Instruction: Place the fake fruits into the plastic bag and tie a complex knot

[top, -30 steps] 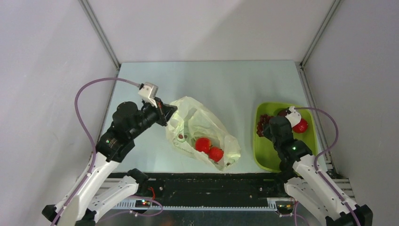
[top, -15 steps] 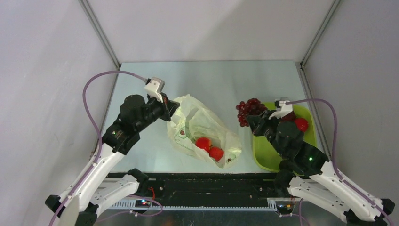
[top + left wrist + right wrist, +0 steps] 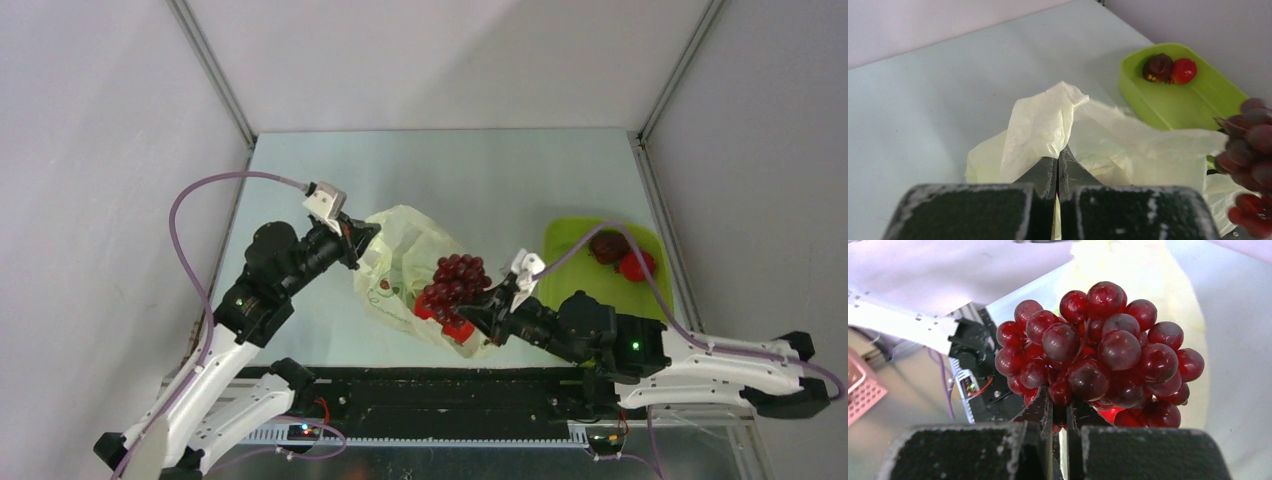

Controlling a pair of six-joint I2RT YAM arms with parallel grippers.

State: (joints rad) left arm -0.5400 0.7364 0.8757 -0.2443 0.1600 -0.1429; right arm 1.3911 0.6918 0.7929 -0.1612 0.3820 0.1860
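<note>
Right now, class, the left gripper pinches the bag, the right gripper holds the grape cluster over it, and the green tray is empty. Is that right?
The green tray is not empty: the left wrist view shows a maroon fruit and a red fruit in it. The rest stands.

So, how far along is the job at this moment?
Done: red fruits lie inside the plastic bag. In hand: the right jaws are shut on the grape cluster over the bag, while the left jaws pinch the bag's edge. Left: a maroon fruit and a single red fruit wait in the green tray, and no knot is tied yet.
</note>
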